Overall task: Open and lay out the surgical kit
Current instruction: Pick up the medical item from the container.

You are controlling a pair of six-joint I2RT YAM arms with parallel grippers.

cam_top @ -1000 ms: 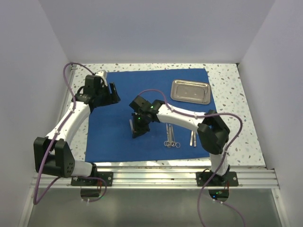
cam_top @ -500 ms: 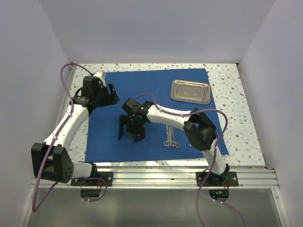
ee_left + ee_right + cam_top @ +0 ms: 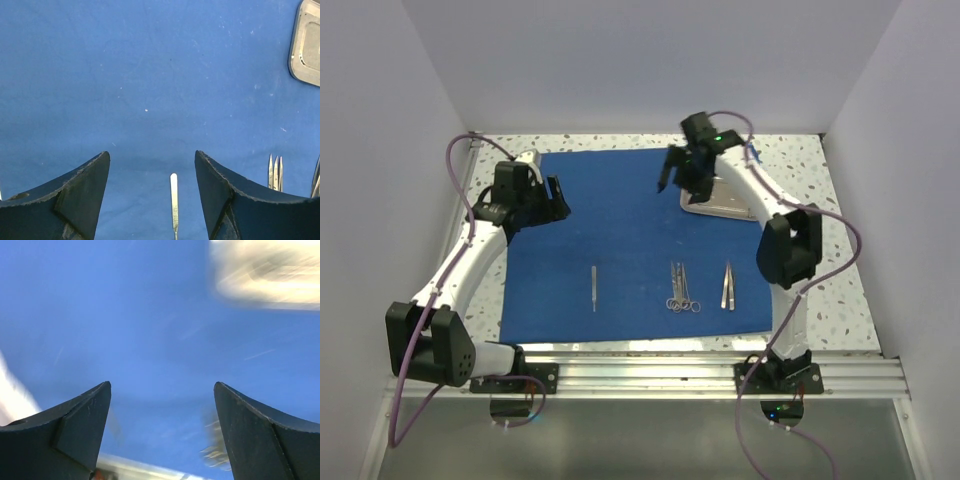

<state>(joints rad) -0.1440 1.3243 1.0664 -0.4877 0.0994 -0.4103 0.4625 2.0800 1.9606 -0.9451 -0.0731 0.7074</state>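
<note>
The left gripper [image 3: 151,155] hangs over the left part of the royal-blue cloth wrap [image 3: 620,230], its fingers about three-quarters apart, nothing between them and touching nothing. The right gripper [image 3: 677,178] is raised above the cloth's far side, jaws spread wide and empty. Its own camera view is smeared, so the pale patch at upper right is probably the steel tray [image 3: 306,45].

The cloth lies flat on the speckled table [image 3: 830,290]. Along its near edge is a row: a slim silver tool [image 3: 593,286], the scissors and forceps [image 3: 680,288] side by side, then the tweezers [image 3: 727,286]. The tray sits far right, partly under the right arm.
</note>
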